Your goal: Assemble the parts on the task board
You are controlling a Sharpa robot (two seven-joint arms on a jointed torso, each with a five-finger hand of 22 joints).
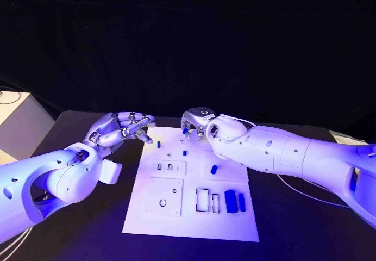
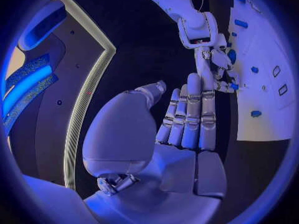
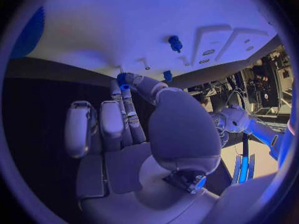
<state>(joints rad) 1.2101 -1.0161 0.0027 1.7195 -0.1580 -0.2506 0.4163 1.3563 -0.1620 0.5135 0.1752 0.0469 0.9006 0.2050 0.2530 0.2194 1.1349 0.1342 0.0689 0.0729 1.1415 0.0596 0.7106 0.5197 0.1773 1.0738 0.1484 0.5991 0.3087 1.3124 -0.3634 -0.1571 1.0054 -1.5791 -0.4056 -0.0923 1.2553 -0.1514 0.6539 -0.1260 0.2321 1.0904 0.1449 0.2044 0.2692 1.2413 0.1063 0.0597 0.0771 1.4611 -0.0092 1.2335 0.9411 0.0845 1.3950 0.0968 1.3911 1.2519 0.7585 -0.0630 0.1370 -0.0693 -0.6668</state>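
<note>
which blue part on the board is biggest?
The wide dark-blue block in the board's near right corner, beside the empty rectangular slots. A thinner blue bar lies at its right, and the parts farther up the task board are much smaller.

The left hand (image 1: 121, 129) hovers with its fingers loosely curled and holding nothing, its arm reaching in low. The right hand (image 1: 198, 124) points down, its fingertips (image 3: 124, 82) pinching a small blue part (image 3: 122, 78).
</note>
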